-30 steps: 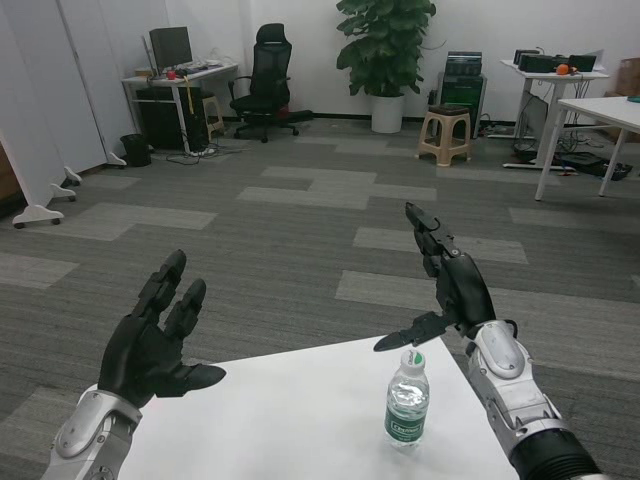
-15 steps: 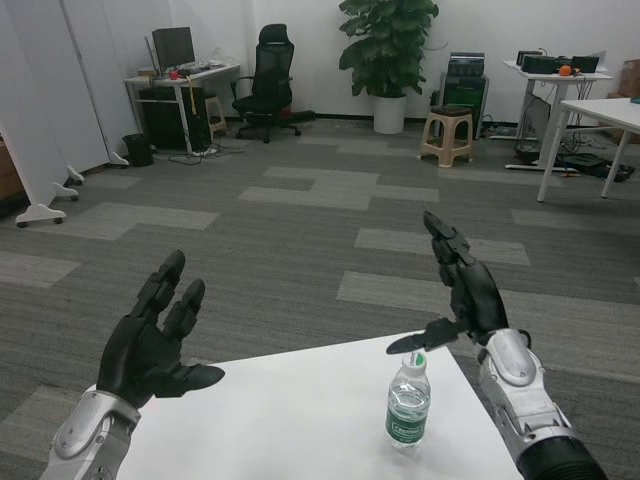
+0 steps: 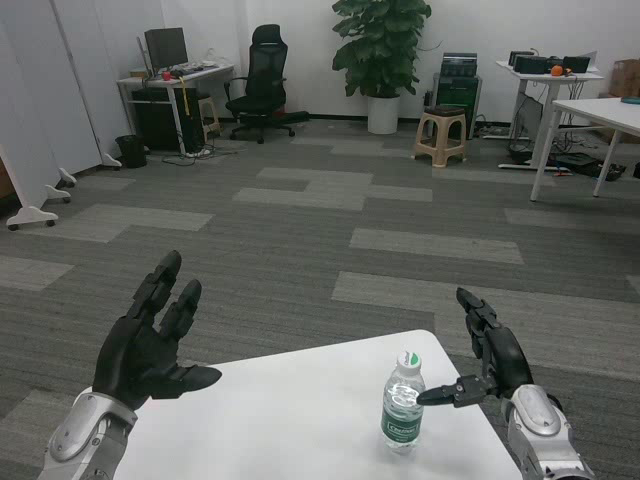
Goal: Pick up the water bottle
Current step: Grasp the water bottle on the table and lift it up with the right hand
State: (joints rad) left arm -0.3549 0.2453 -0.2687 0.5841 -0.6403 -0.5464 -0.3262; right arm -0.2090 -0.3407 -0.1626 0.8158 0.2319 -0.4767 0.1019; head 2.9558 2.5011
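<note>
Bottle (image 3: 403,408) hasn't been picked up yet, so the task is basically at the approach stage. The clear plastic water bottle with the green label and white cap stands upright on the white counter (image 3: 280,420), near its far right corner, and nothing is holding it. The right robot hand (image 3: 487,362) sits just beside it on the right, at about cap-to-shoulder height, fingers held together with the thumb poking toward the bottle's neck. The thumb tip looks very close to the bottle, but there seems to be a thin gap, so probably no contact yet, and the hand is plainly empty. The left robot hand (image 3: 150,338) hangs over the left part of the counter, well apart from the bottle, palm inward and down with fingers splayed and nothing in it either; it looks like it's just waiting. So what's done: the right hand is lined up next to the target. What's left: pretty much the whole grasp, meaning closing in around the bottle's body, wrapping the fingers, squeezing, then lifting it clear of the counter. One thing worth flagging is that the bottle stands close to the counter's edge and looks light, so a sideways nudge from that thumb could tip it or push it off before the fingers get around it.
</note>
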